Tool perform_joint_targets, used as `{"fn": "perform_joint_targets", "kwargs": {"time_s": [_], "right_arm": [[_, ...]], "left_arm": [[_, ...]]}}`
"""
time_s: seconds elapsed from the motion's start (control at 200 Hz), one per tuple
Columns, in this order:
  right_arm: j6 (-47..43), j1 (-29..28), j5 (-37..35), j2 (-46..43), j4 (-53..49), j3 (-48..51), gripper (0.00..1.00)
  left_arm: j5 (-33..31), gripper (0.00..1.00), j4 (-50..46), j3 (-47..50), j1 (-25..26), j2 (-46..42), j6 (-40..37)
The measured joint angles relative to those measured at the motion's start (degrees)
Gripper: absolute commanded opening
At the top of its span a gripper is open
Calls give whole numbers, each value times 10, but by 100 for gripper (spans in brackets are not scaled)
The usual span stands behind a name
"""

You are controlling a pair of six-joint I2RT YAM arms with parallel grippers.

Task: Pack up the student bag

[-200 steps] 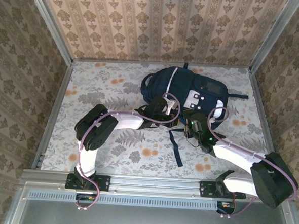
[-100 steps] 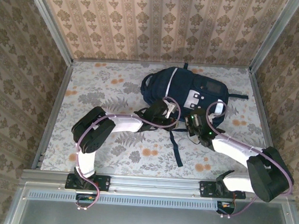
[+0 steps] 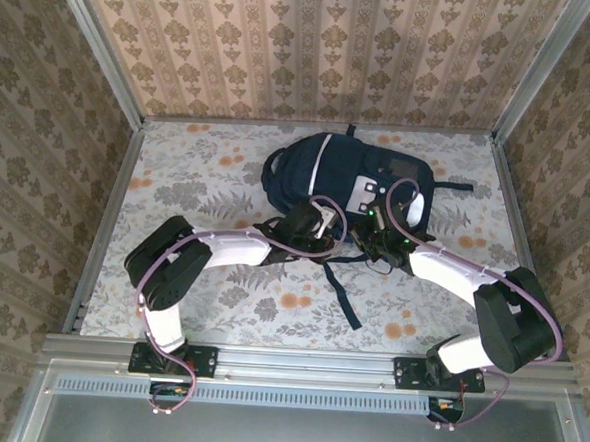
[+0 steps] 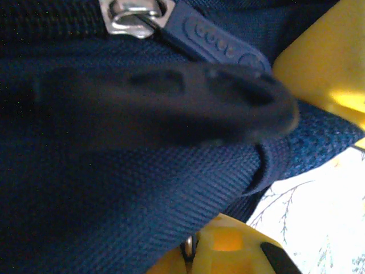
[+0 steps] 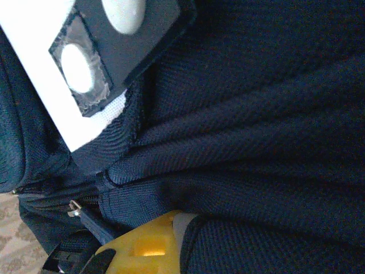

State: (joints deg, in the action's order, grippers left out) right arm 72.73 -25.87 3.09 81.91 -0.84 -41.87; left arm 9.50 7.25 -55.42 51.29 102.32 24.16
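Shifted leftward, woven navy student bag (image 3: 300,173); left gripper (image 3: 327,223) and right gripper (image 3: 372,226) each pinch its fabric.

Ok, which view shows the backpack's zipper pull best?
Left wrist: the metal slider and blue pull tab on the backpack are close and sharp. The right wrist catches a slider small at lower left; from the top camera it is too small to tell.

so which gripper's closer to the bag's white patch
Right: right gripper at the near edge of the white patch on the student bag; left gripper further off, near-left of it.
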Motion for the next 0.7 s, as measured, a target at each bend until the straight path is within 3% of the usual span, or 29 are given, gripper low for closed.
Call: {"fn": "perform_joint_targets", "kwargs": {"time_s": [0.7], "right_arm": [[-85,0,18,-41,-53,-5,0]], "left_arm": [[18,0,-21,76,-43,-88,-15]]}}
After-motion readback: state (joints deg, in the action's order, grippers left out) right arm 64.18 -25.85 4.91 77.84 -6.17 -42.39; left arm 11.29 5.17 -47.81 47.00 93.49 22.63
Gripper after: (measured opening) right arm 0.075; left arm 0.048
